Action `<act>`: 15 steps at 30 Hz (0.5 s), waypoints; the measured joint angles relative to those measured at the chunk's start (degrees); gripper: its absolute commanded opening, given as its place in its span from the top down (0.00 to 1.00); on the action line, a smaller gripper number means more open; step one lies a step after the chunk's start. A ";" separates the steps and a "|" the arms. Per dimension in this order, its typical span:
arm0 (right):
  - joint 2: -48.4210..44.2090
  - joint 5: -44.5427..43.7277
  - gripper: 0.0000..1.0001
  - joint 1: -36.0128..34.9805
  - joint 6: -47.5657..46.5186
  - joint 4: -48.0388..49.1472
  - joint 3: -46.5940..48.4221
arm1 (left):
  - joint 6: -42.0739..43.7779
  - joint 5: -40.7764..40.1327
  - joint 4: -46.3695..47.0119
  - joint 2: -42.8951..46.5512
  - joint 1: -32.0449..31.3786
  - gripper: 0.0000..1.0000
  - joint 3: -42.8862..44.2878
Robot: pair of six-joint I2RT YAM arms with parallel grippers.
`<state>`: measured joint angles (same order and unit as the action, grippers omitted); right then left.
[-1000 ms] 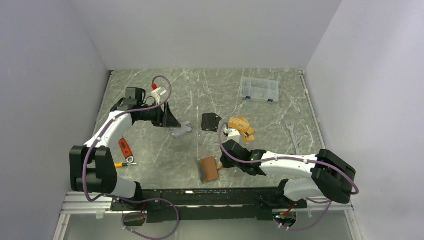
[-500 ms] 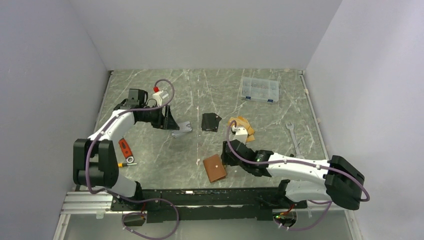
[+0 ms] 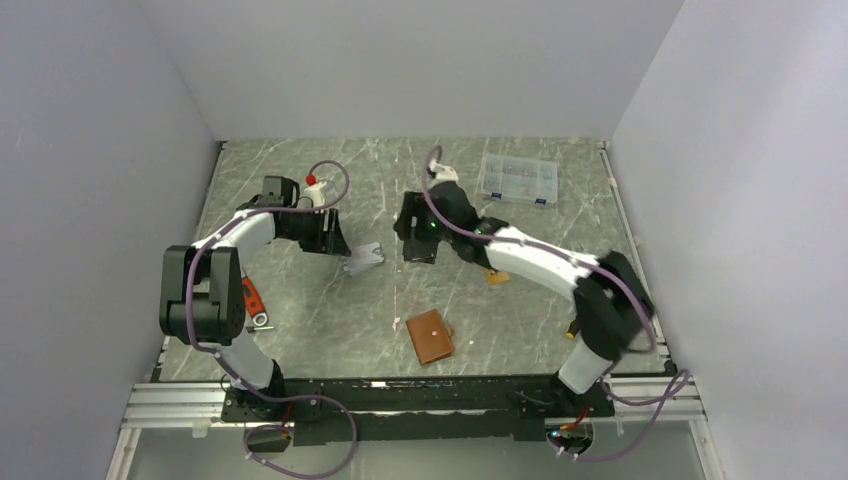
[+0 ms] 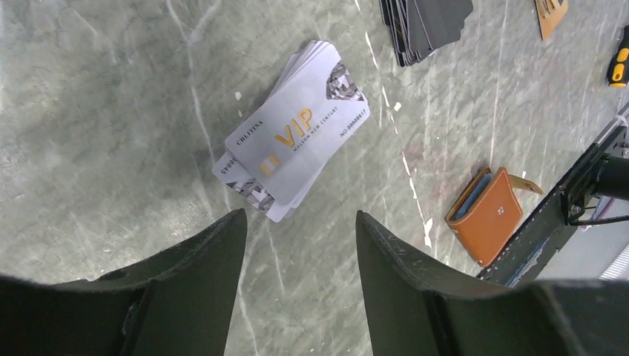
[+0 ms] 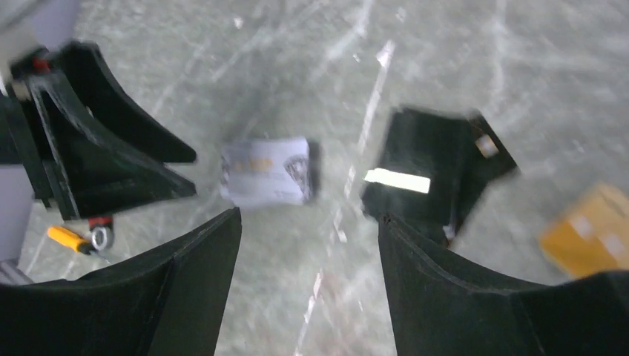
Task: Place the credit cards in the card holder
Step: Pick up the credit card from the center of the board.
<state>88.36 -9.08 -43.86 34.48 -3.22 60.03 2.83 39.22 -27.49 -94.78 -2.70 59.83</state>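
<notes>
Starting at the left of the table point(image 3: 300, 330), a red-handled tool point(image 3: 250, 297) lies beside my left arm. My left gripper point(image 4: 300, 222) hangs low over the marble with its jaws apart and nothing between them. The silver-grey cards point(image 4: 297, 152) lie in a loose fanned pile just ahead of its fingertips, untouched, the top one face up. Nearer my bases, between my two arms, the card holder point(image 3: 430, 337) lies flat and folded with its snap tab sticking out to one side, well apart from every pile. Further right sit the black cards point(image 5: 434, 167), a slightly skewed stack. My right gripper point(image 5: 309, 222) hovers above the table at that stack's left edge, jaws spread wide and empty; its wrist view is blurred. Beyond the black stack the orange-gold cards point(image 5: 586, 230) lie partly hidden under my right arm in the top view. A clear compartment box point(image 3: 517, 180) stands toward the far right of the table.
</notes>
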 measured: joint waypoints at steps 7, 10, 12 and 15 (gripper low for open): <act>25.05 17.25 0.30 5.20 -3.08 3.89 22.84 | 2.99 -1.05 0.85 -1.33 0.76 0.41 0.00; 31.61 21.24 0.30 6.05 -3.61 3.82 27.17 | 4.68 -2.27 1.62 -1.62 0.79 0.40 0.00; 34.40 23.63 0.30 6.23 -3.54 3.72 27.61 | 5.88 -3.19 1.95 -1.84 0.79 0.39 0.11; 37.09 26.43 0.30 6.23 -3.28 3.69 27.61 | 8.00 -4.48 3.10 -2.08 0.70 0.36 0.31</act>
<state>125.45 17.34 -37.63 31.20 0.47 87.64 10.83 34.74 -24.38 -96.86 -2.00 60.14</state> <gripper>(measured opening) 0.702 0.608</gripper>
